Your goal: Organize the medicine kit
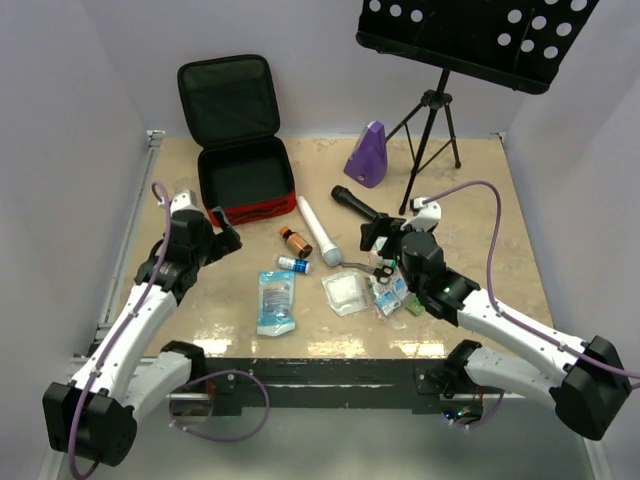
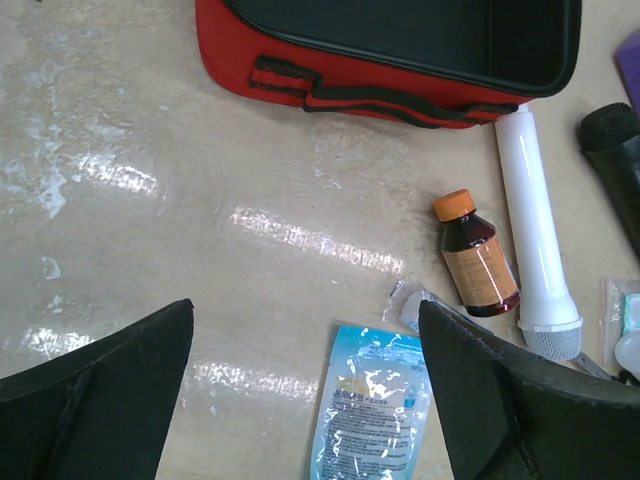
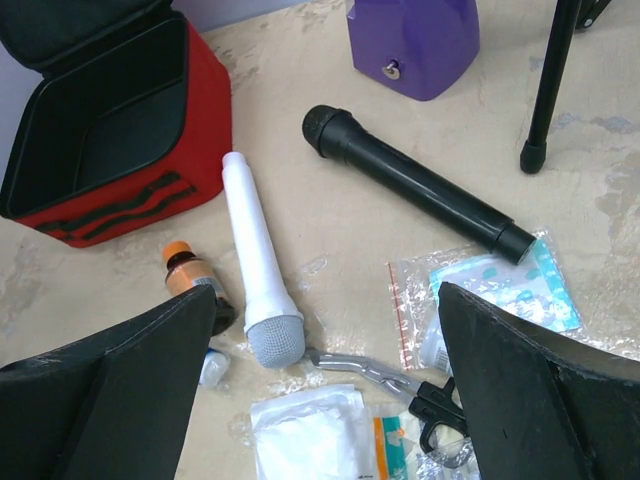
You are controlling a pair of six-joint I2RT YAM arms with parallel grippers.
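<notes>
The medicine kit (image 1: 255, 208), a red zip case with black lining, lies open at the back left with its lid up; nothing shows inside it. In front of it lie a brown bottle with an orange cap (image 1: 295, 242), a small white bottle (image 1: 294, 264), a blue packet (image 1: 276, 300), a white gauze packet (image 1: 346, 293), scissors (image 1: 365, 266) and a zip bag of blue packets (image 1: 392, 293). My left gripper (image 2: 305, 330) hangs open above bare table to the left of the blue packet (image 2: 372, 415), near the kit's front wall (image 2: 230, 40). My right gripper (image 3: 327, 300) hangs open over the scissors (image 3: 390, 378) and gauze (image 3: 310, 435).
A white microphone (image 1: 318, 230) and a black microphone (image 1: 356, 205) lie among the supplies. A purple metronome (image 1: 367, 155) stands at the back. A black music stand (image 1: 470, 40) on a tripod (image 1: 430, 130) rises at the back right. White walls close in the table.
</notes>
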